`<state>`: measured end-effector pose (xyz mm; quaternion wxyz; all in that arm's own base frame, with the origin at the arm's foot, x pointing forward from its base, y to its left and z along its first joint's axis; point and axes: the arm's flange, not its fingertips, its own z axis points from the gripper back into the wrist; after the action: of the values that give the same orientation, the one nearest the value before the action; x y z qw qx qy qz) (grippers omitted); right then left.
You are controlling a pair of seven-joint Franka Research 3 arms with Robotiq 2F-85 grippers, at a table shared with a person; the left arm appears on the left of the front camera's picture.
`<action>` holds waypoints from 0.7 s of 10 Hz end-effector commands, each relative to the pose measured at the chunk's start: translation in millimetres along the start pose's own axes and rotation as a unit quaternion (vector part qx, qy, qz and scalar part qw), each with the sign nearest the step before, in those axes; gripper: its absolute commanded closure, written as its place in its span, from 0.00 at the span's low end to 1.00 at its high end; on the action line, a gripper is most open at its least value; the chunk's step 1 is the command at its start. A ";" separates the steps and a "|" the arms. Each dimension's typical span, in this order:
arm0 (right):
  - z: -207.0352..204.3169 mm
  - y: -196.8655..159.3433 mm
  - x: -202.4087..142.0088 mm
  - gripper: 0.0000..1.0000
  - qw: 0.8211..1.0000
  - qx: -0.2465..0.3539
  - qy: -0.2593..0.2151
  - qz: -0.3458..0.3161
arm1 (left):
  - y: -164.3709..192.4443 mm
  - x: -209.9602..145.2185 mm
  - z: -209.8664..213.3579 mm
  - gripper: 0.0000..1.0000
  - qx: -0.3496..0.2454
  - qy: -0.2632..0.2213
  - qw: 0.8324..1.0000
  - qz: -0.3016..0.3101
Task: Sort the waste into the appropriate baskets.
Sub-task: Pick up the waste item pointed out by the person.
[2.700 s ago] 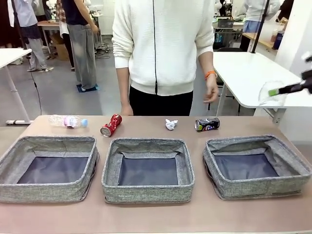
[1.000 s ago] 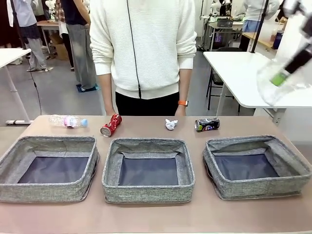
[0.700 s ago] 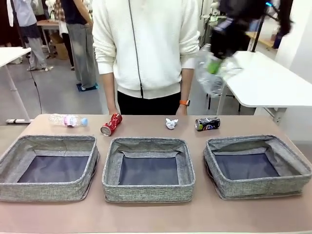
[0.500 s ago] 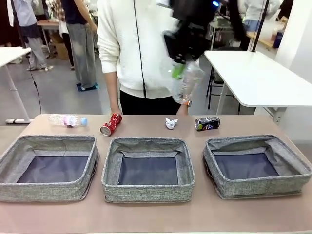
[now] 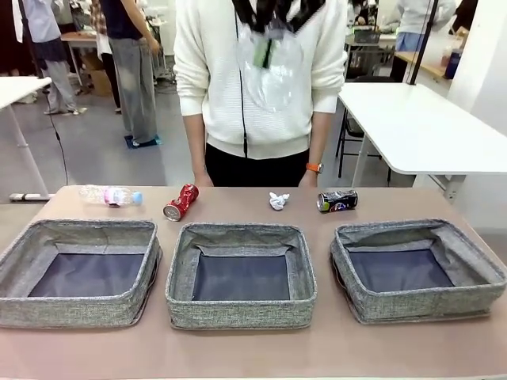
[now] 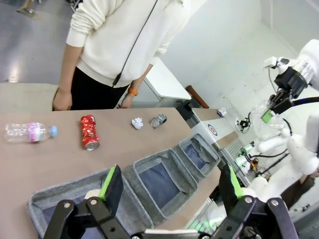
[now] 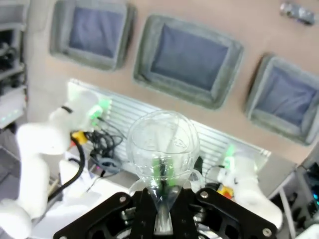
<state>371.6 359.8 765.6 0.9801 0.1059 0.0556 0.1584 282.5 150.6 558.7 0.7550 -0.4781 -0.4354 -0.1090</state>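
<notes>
grips a clear plastic piece by one end in the clenched right pincer, high by the tabletop's near edge, likely to clear the baskets' soft walls. holds the left pincer released, empty.

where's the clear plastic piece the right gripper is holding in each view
front view: clear plastic piece top centre, before the person
left wrist view: clear plastic piece far right, mid-height
right wrist view: clear plastic piece centre, one end in the right gripper
shared landmark: the middle basket
</notes>
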 end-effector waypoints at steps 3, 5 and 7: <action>-11.6 -7.7 1.4 0.99 1.000 -0.007 -0.005 -0.008 | -0.4 1.6 0.3 0.00 -0.010 -0.009 1.000 -0.010; -11.6 -7.7 1.4 0.99 1.000 -0.007 -0.005 -0.008 | -0.4 1.6 0.3 0.00 -0.010 -0.009 1.000 -0.010; -11.6 -7.7 1.4 0.99 1.000 -0.007 -0.005 -0.008 | -0.4 1.6 0.3 0.00 -0.010 -0.009 1.000 -0.010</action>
<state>376.5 360.9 755.1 0.9809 0.1011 0.0639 0.1534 282.4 150.6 558.9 0.7549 -0.4780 -0.4356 -0.1092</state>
